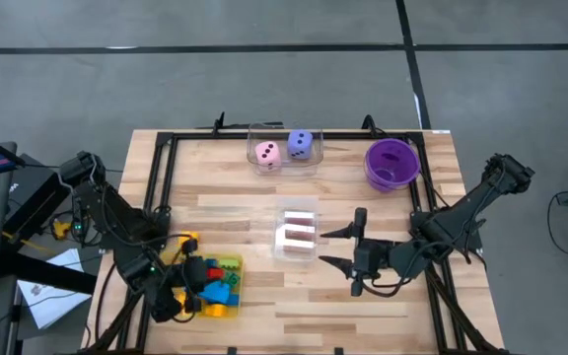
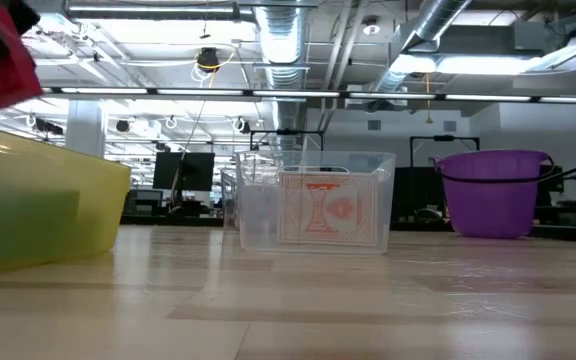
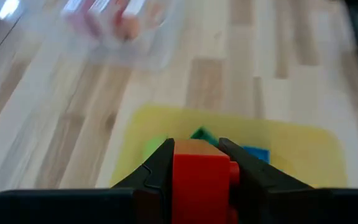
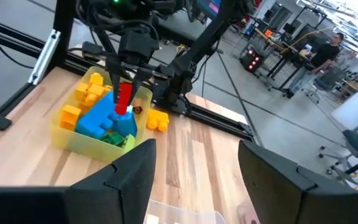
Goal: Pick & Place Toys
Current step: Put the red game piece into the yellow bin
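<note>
While a red brick [image 3: 201, 180] is held between the fingers of the left gripper [image 4: 124, 102] above the yellow tray [image 1: 233, 308] at the desk's near left, most bricks [image 4: 98, 118] are seen in the tray, the right gripper [image 1: 335, 247] standing half open, empty.

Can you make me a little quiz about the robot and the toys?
1. True or false: the left gripper holds a red brick above the yellow tray.
2. What is in the clear box next to the purple bowl? A) cars B) two dice C) balls
3. Fill in: the right gripper is ____ and holds nothing.

Key: 1 true. 2 B, a pink die and a purple die. 3 open.
</note>
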`<state>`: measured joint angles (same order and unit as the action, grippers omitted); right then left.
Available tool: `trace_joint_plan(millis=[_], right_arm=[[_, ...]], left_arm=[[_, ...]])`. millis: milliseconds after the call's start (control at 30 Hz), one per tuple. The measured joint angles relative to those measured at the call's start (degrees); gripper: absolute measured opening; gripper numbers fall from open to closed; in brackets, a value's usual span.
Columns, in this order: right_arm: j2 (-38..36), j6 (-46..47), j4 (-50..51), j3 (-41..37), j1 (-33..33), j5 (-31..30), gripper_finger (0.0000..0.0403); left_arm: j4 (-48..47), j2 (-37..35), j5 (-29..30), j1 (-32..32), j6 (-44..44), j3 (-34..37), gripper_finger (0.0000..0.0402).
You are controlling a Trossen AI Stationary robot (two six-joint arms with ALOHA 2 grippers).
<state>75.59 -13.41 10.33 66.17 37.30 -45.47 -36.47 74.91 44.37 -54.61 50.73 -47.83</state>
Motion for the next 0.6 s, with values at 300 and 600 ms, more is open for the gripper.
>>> trace_joint_plan(millis=[300, 600], right_arm=[[0.0, 0.0, 0.1, 0.0, 0.0, 0.0, 0.0221], [0.0, 2.7, 1.1, 0.0, 0.2, 0.1, 0.0221]], left_arm=[[-6.3, 0.0, -6.4, -0.6, 11.1, 0.0, 0.0092], [-4.7, 0.0, -6.6, -2.9, 11.1, 0.0, 0.0092]])
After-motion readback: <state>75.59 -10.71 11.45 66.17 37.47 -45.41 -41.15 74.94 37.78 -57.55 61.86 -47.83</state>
